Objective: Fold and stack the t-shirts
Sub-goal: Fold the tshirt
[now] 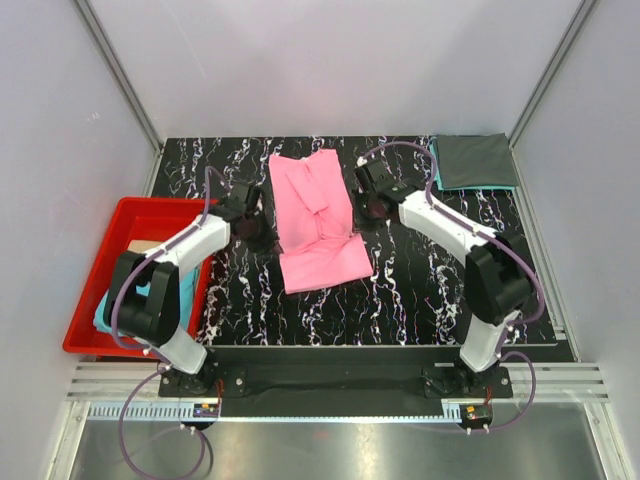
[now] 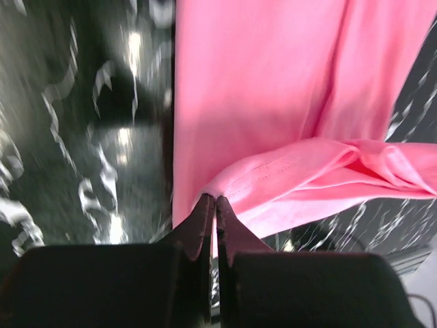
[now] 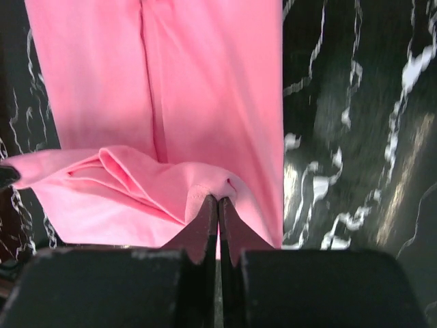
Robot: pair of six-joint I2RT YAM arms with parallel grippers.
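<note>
T-shirts in sight: one pink t-shirt [image 1: 315, 225], spread in the middle of the table [image 1: 400, 290] and partly folded, with its near part lying slanted. One dark grey t-shirt [image 1: 475, 160] lies folded as a rectangle at the far right corner. It rests on a teal cloth [image 1: 436, 170], of which only a thin edge shows. One light blue cloth [image 1: 103, 318] is in the bin, mostly hidden by the arm.

Two arms are there. The left arm [image 1: 190, 250] reaches forward and to the right, to the left edge of the pink shirt. The right arm [image 1: 440, 225] reaches forward and to the left, to its right edge. In the left wrist view the left fingers [image 2: 198, 225] are pressed together, with a raised fold of the pink cloth [image 2: 273, 102] pinched between the tips. In the right wrist view the right fingers [image 3: 201, 229] are likewise closed, nipping a fold of the same cloth [image 3: 205, 89].

One red bin [image 1: 90, 290] stands at the left side of the table. It holds the light blue cloth and a beige flat piece [image 1: 145, 245]; what that piece is I cannot tell.
</note>
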